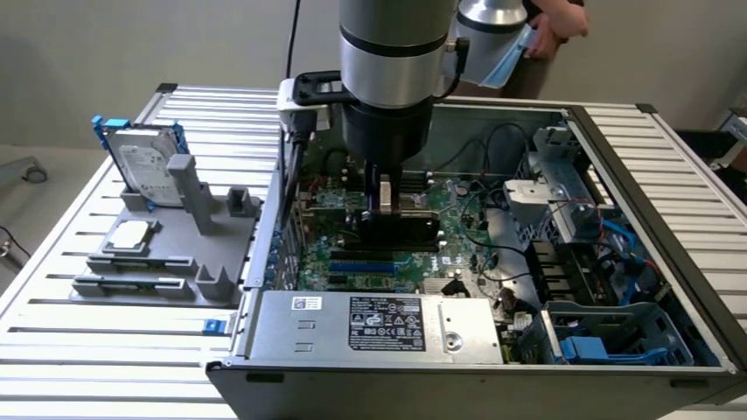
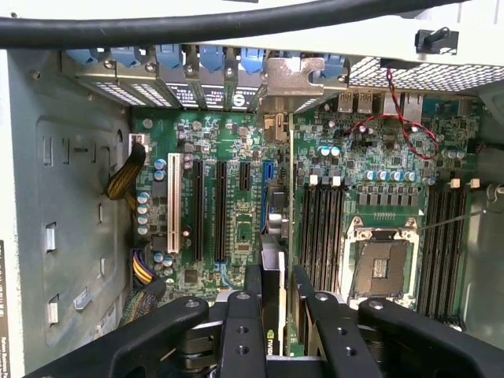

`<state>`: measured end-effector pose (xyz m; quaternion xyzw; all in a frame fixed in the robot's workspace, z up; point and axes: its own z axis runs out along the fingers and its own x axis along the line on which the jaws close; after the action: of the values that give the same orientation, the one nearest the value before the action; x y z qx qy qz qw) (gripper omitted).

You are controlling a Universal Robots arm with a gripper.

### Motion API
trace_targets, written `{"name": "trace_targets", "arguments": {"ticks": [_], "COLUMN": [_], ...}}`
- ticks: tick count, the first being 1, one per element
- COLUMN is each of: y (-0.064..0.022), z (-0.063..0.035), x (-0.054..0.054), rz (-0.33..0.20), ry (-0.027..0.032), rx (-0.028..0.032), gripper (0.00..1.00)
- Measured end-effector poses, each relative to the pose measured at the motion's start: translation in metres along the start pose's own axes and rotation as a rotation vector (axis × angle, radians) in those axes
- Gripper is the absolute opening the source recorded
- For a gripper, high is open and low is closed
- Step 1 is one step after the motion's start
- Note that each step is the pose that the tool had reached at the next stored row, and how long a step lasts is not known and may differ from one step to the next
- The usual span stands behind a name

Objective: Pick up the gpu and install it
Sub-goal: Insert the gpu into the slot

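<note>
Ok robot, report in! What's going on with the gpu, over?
Gripper shut on gpu. Gpu on edge inside the case, over the motherboard, bracket at the rear slots. Memory slots close alongside.

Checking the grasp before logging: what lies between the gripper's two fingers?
The gpu, edge-on in the wrist view, is clamped between the fingers of the gripper, over the motherboard.

Exterior view: you look from high up, steeply down across the slatted counter into the open computer case, with most of the case in frame. Wrist view: you sit close behind the hand, inside the case, facing the motherboard. Both views share that motherboard.
</note>
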<state>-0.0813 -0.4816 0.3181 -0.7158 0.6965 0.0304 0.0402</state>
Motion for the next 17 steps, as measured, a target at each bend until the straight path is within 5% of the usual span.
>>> {"name": "trace_targets", "arguments": {"ticks": [17], "y": [0.0002], "z": [0.0109], "x": [0.001], "rz": [0.013], "ry": [-0.0014], "rx": [-0.0349], "gripper": [0.26]}}
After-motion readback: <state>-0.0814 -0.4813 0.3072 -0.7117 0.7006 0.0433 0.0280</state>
